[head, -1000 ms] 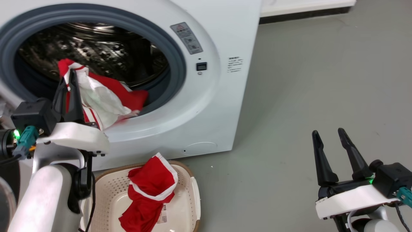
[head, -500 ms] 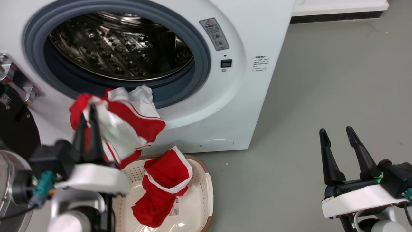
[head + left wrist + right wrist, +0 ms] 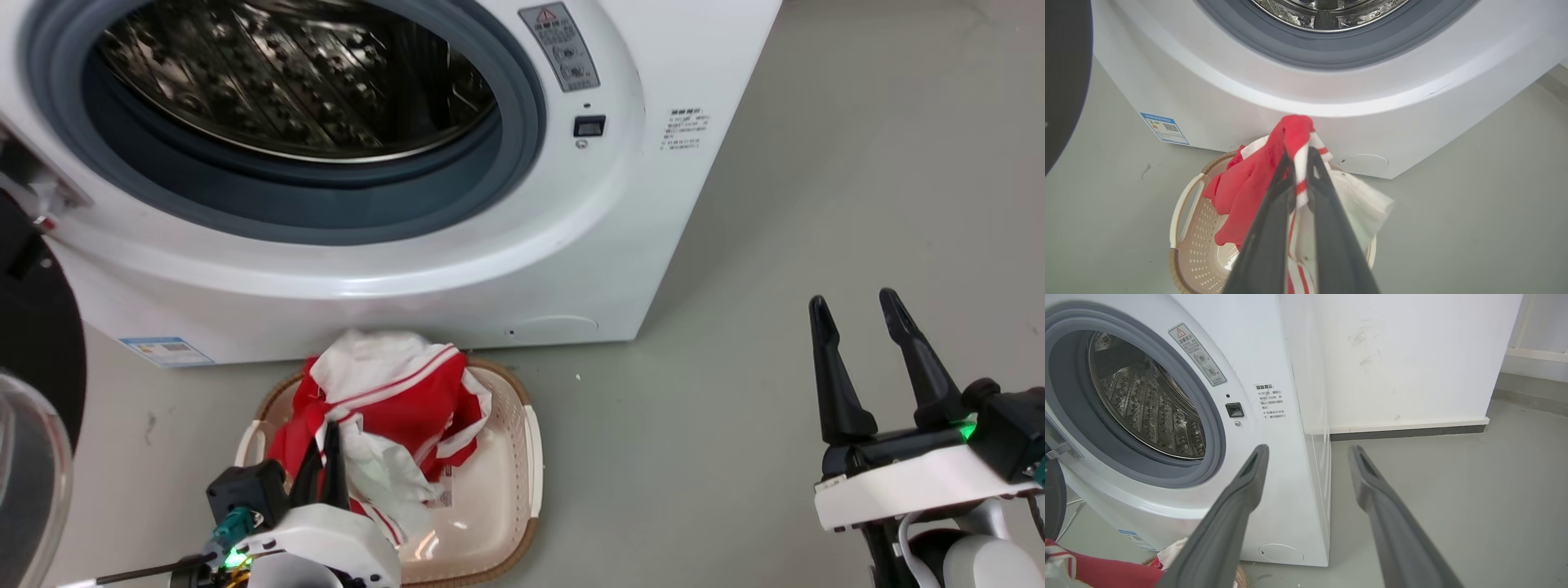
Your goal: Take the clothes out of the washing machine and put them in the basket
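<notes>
two claws show from the head. the left claw [image 3: 324, 434] sits at the near left, over the basket [image 3: 531, 457], its fingers nearly closed and pinching a fold of the red and white clothes [image 3: 392, 400]. in the left wrist view that fold rises between the fingertips of the left claw [image 3: 1300, 157], and the rest of the clothes [image 3: 1237, 192] hangs down into the basket [image 3: 1182, 212]. the basket stands on the grey floor [image 3: 775, 204], just in front of the washing machine [image 3: 571, 245], whose door [image 3: 33, 327] is swung open at the left. the right claw [image 3: 853, 302] hovers at the near right, well apart from the basket, fingers spread and holding nothing.
</notes>
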Controlling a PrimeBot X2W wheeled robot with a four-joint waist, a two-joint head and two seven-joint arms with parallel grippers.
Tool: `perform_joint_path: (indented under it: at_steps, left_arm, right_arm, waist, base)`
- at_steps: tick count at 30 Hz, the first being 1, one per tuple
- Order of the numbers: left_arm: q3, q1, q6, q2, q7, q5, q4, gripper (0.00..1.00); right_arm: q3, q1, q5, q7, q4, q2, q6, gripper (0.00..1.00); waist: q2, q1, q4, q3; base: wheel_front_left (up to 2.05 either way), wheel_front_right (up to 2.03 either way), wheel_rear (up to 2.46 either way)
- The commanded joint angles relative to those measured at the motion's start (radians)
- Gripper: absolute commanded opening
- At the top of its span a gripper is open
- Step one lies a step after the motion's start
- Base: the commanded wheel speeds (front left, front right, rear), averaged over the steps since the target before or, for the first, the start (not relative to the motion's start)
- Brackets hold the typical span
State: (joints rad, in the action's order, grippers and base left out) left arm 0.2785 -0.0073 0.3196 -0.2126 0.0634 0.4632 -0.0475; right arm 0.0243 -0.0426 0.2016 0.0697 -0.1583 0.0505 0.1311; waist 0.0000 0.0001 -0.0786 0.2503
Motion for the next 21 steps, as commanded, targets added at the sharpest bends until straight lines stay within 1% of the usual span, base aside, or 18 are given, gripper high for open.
perform_joint_path:
  at_steps: [1,3,5,9,21]
  left_arm:
    - [-0.004,-0.024,-0.008,0.006,0.022,0.004,-0.027,0.0]
    - [-0.013,-0.049,-0.023,0.029,0.066,0.02,-0.093,0.0]
    - [-0.021,-0.077,-0.035,0.038,0.104,0.024,-0.161,0.0]
    - [-0.041,-0.154,-0.057,0.039,0.148,0.03,-0.295,0.0]
    - [-0.09,-0.414,-0.113,0.028,0.195,0.04,-0.732,0.0]
  right_arm:
    - [0.003,-0.018,0.001,0.002,-0.004,-0.001,-0.001,1.0]
    - [0.006,-0.028,0.002,0.002,-0.007,0.0,-0.001,1.0]
    - [0.006,-0.039,0.003,0.005,-0.01,0.0,-0.001,1.0]
    - [0.013,-0.069,0.012,0.012,-0.016,0.008,-0.001,1.0]
    - [0.046,-0.149,0.061,0.059,0.023,0.032,-0.001,1.0]
  waist:
    - [0.0,-0.0001,-0.012,0.025]
    - [0.0,-0.0001,-0.024,0.053]
    - [0.0,-0.0001,-0.036,0.082]
    - [0.0,-0.0001,-0.071,0.146]
    - [0.0,-0.0001,-0.181,0.329]
  base:
    - [0.0,0.0,0.0]
    - [0.0,0.0,0.0]
    - [0.0,0.0,0.0]
    - [0.0,0.0,0.0]
    - [0.0,0.0,0.0]
